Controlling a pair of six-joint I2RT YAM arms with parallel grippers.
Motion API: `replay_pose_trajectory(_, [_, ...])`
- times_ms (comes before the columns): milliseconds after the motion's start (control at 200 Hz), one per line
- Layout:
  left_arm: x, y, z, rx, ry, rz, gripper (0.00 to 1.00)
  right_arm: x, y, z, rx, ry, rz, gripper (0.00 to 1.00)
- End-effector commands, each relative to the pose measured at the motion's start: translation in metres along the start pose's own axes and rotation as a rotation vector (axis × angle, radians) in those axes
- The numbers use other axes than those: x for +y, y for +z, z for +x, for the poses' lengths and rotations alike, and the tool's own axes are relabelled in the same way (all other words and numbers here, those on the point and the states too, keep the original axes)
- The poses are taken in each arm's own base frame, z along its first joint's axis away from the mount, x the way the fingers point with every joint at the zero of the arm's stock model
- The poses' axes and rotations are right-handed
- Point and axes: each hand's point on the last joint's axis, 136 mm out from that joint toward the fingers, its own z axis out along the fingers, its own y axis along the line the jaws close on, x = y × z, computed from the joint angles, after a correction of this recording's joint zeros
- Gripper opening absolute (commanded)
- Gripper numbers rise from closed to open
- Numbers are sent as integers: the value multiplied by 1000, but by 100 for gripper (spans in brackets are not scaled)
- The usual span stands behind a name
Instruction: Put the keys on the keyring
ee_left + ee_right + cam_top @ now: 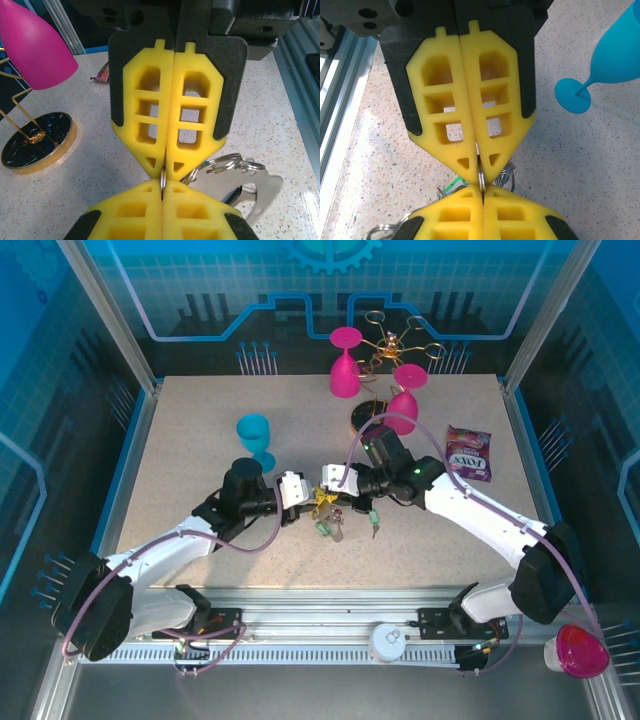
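Speckled tabletop point(200, 410), centre: the keyring point(162, 181) stands edge-on, a thin sliver pinched from 2 sides. Its plane runs along the line between the arms. The left gripper point(311, 498) reaches in from 9 o'clock and the right gripper point(331, 491) from 3 o'clock. Both are closed flat on it, tips nearly touching, so neither arm is nearer. The keys point(330, 523) lie just at 6 o'clock of that meeting point. The top view gives their green tags point(323, 528). The left wrist view adds a silver key point(250, 187) and small loops point(225, 162) beside the keyring; whether any is threaded cannot be told. A blue glass point(255, 435) stands off at 10 o'clock.
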Motion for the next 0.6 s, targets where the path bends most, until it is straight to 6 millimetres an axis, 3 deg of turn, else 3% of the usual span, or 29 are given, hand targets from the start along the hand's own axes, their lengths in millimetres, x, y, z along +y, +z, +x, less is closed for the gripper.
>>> replay_pose_trajectory(0, [2,-1,-11,-10,44,0,0,5,-9,-26,-75,-40,-13,0])
replay_pose_trajectory(50, [3,-2,-12,-19,55,-12,0,3,-14,-27,-113,-20,6,0])
replay_pose_trajectory(115, [3,-4,-15,-54,77,-30,0,-2,-22,-27,-184,26,36,18])
replay_pose_trajectory(180, [3,-8,-21,-112,94,-52,0,-7,-31,-25,-262,71,61,27])
replay_pose_trajectory(275, [0,-11,-27,-180,95,-65,0,-11,-38,-25,-354,94,78,28])
replay_pose_trajectory(310, [-2,-12,-29,-203,92,-62,0,-5,-33,-18,-365,100,65,28])
replay_pose_trajectory(595, [-8,-16,-36,-326,47,-58,0,3,-21,-11,-408,93,43,26])
